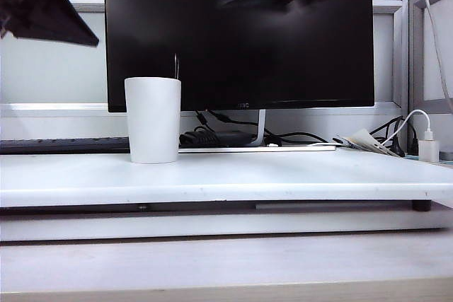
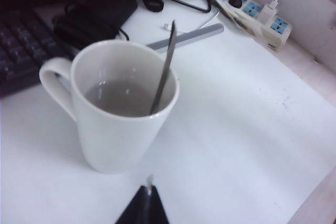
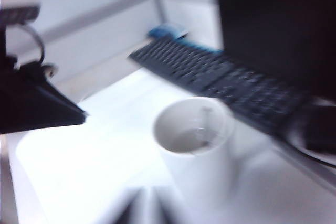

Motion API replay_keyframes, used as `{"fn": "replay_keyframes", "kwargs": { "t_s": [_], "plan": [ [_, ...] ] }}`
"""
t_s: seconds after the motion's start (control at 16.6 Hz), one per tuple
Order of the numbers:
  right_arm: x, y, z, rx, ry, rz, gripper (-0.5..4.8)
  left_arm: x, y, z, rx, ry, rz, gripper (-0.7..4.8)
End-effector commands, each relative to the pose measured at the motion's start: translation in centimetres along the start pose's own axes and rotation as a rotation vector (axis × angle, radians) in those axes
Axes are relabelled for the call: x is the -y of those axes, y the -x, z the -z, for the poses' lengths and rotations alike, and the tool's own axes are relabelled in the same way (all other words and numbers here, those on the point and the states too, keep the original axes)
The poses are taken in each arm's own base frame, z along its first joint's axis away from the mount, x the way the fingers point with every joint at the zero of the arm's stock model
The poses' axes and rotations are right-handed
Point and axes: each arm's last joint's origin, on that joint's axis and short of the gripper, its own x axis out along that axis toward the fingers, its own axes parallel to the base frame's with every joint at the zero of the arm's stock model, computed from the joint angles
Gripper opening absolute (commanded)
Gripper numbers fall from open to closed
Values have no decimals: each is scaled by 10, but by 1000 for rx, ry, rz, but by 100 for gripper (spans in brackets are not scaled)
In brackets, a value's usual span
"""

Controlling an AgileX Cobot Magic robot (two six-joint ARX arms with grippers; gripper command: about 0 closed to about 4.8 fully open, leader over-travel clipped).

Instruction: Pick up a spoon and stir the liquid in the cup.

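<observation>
a white cup (image 1: 153,119) stands upright on a white table (image 1: 283,175), at about nine o'clock from the table's middle in the exterior view, in front of the left part of a large dark monitor (image 1: 239,33). a thin metal spoon (image 1: 176,66) stands in the cup, and only the tip of its handle shows above the rim there.

from my left wrist, i look down into the cup (image 2: 118,108). it holds a grey liquid (image 2: 123,98). the spoon (image 2: 164,69) leans against the rim at about two o'clock, its lower end in the liquid and its bowl hidden. the cup's handle points to about ten o'clock, toward a dark keyboard (image 2: 23,51). a power strip (image 2: 252,11) lies well apart at the table's far edge. only the dark tip of my left pincer (image 2: 144,208) shows, near the cup's base and not touching it. it is shut.

my right wrist view is blurred. the cup (image 3: 194,145) shows with the spoon (image 3: 203,124) in it. my right pincer's tips are a dark smear at the near edge, and i cannot tell how they stand. the dark shape of my left arm (image 3: 31,100) sits at about nine o'clock from the cup.
</observation>
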Motion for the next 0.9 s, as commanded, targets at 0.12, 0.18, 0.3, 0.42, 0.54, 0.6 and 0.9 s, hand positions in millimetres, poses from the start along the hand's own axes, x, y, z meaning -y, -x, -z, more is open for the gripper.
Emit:
{"fn": "replay_keyframes", "kwargs": {
  "t_s": [0.12,0.18,0.3,0.42,0.54,0.6,0.9],
  "plan": [
    [10,-44,4,-19,17,19,334,3,2,-5,31,-2,56,-5],
    [15,-54,6,-21,25,17,334,3,2,-5,35,-6,55,-5],
    [18,-71,5,-15,43,47,338,3,2,-6,38,-8,56,-5],
    [17,-81,6,35,78,107,338,3,2,-6,38,-8,56,-5],
    [12,-91,9,67,134,160,338,3,2,-6,39,-8,56,-5],
    [8,-94,10,67,145,238,338,3,2,-6,42,-11,56,-5],
    [-12,-119,18,81,198,372,338,3,2,-7,52,-18,56,-5]
  ]
}}
